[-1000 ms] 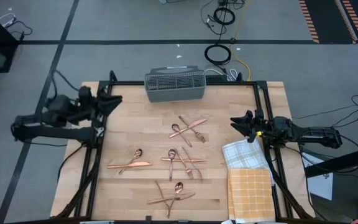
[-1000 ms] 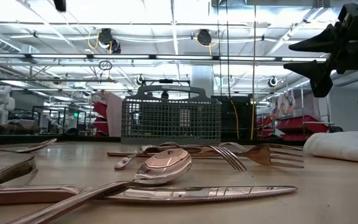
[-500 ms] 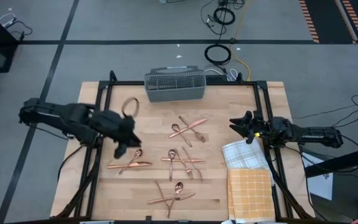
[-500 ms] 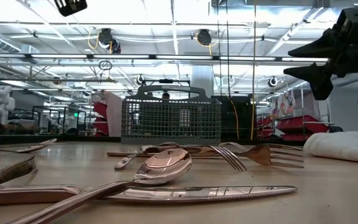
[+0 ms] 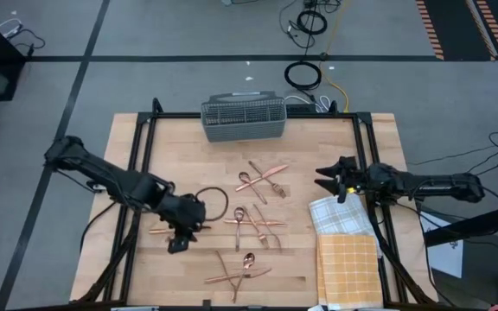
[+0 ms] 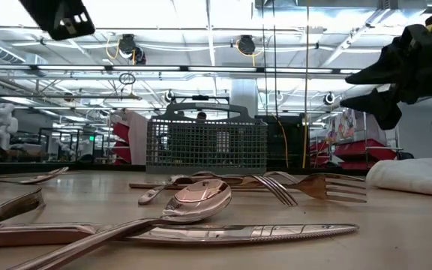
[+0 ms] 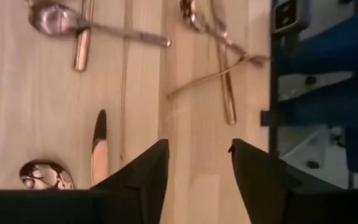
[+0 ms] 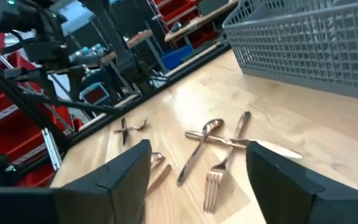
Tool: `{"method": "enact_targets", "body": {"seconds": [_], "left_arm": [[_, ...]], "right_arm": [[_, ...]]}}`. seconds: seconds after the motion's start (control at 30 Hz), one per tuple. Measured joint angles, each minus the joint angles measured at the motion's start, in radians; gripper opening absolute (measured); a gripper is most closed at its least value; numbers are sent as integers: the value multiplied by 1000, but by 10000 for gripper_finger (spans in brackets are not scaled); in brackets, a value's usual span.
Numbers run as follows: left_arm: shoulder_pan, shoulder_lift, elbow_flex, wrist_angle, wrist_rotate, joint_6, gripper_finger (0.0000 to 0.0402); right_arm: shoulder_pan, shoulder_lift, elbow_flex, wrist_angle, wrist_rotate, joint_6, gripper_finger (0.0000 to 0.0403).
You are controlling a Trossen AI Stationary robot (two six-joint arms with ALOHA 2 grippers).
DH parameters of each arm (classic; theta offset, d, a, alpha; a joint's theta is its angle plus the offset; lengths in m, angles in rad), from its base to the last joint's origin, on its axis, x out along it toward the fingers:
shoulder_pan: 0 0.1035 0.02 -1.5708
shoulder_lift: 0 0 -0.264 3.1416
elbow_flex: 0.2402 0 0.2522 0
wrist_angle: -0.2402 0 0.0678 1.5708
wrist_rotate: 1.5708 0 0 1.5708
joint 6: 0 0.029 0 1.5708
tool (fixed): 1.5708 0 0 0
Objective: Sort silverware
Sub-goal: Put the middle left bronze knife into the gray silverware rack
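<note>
You can't make out the leftmost silverware (image 5: 199, 226) from above; the left hand (image 5: 180, 238) covers it. In the low view, the near spoon (image 6: 21, 206) runs off the picture's edge.

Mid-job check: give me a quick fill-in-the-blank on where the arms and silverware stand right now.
1. The left gripper hovers over the cluster of silverware nearest the table's ____ edge.
2. The grey mesh caddy holds ____ silverware so far.
3. The right gripper waits with its jaws ____, just above the checked cloths.
4. Neither gripper holds ____.

Missing words: left; no; open; anything
</note>
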Motion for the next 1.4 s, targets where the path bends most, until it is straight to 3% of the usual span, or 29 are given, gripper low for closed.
{"method": "enact_targets", "body": {"seconds": [0.2, 0.33, 0.53, 0.6, 0.73, 0.93, 1.17, 1.4], "left_arm": [[-35, 94, 0, 0, -29, -56, 199], [-40, 156, 0, -4, -95, -160, 199], [-99, 207, -6, -88, -238, -182, 199], [-128, 198, -39, -106, -296, -230, 199], [-211, 137, -133, -83, -304, -380, 199], [-319, 63, -247, 44, -374, -442, 198], [-322, 64, -347, 126, -468, -443, 198], [-291, 64, -416, 214, -470, -440, 198]], "right_arm": [[0, 36, 0, -1, -7, 1, 279], [0, 51, 0, -4, -26, -10, 284], [0, 65, 0, -5, -26, -16, 286], [0, 65, 0, -5, -26, -16, 287], [0, 65, 0, -5, -26, -16, 288], [0, 66, 0, -5, -25, 3, 288], [0, 70, 0, -5, -25, 30, 288], [0, 72, 0, -5, -25, 38, 288]]}}
